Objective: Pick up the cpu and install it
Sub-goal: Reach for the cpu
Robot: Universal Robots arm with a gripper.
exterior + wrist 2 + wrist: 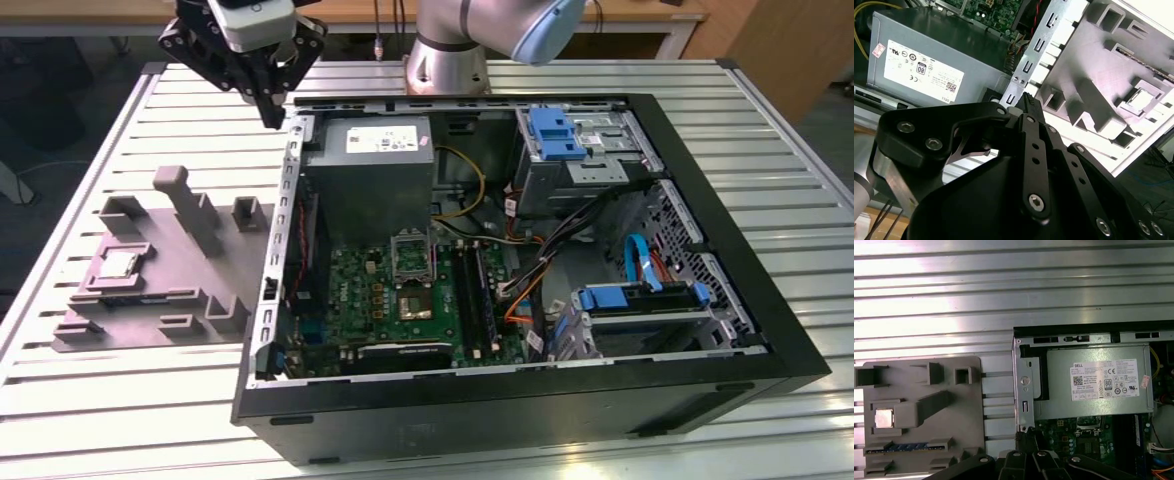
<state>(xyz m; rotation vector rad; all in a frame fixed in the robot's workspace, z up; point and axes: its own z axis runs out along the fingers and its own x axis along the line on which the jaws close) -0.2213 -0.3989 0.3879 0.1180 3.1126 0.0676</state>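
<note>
A: How do the robot's black fingers [272, 104] stand?

B: They are pressed together tip to tip and grip nothing. The second wrist view shows the fingers [1029, 117] closed to one narrow point.

A: And where do they hang?

B: In the exterior view they point down over the far corner of the open black computer case [534, 415], on the exterior view's left. They are just above the case's bright metal side wall and beside the grey metal power supply box [380, 170]. They touch neither.

A: Where is the cpu?

B: The small flat square cpu with the pale silvery top [118, 264] lies level in a square pocket of the grey plastic fixture plate [187, 285]. The plate rests on the slatted aluminium bench [134, 420], just beside the case on the exterior view's left. The first wrist view shows the cpu [884, 417] seated in that pocket, well apart from the fingertips.

A: And the socket?

B: The rectangular metal-framed socket with the dark centre [411, 257] sits on the green motherboard [360, 295] inside the case. It lies below the power supply box in the exterior view. Nothing pale lies in it.
</note>
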